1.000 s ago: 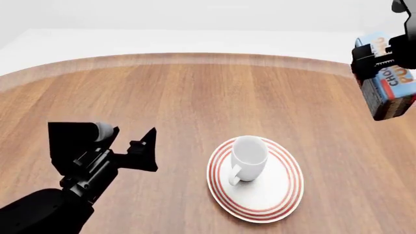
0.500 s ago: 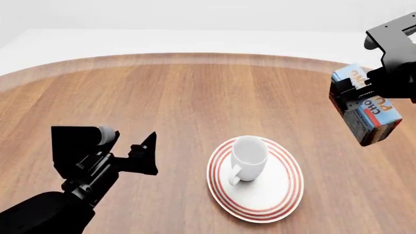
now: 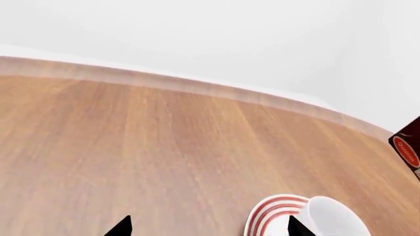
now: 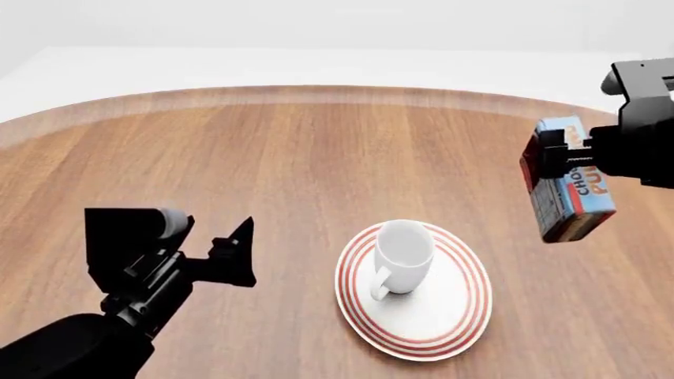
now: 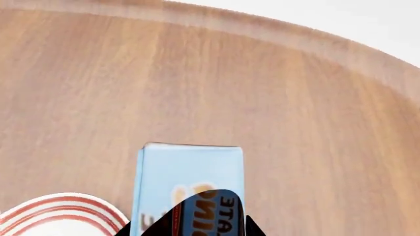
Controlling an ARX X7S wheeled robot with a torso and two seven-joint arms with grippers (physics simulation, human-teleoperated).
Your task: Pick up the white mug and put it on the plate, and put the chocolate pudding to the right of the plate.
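Left gripper [image 4: 234, 254] hangs low over the wooden table [image 4: 316, 158], left of the plate, fingers apart, holding nothing. Bare wood lies between it and the plate.

Plate [image 4: 443, 316], red-ringed, sits at centre-right. The white mug [image 4: 403, 257] stands upright on it, handle toward the camera; no print visible.

Right gripper [image 4: 574, 158] is clamped on the chocolate pudding [image 4: 569, 197], held tilted in the air, up and to the right of the plate and apart from it. Readable lettering: "CHO", "PU" in the head view; "ATE" in the right wrist view.
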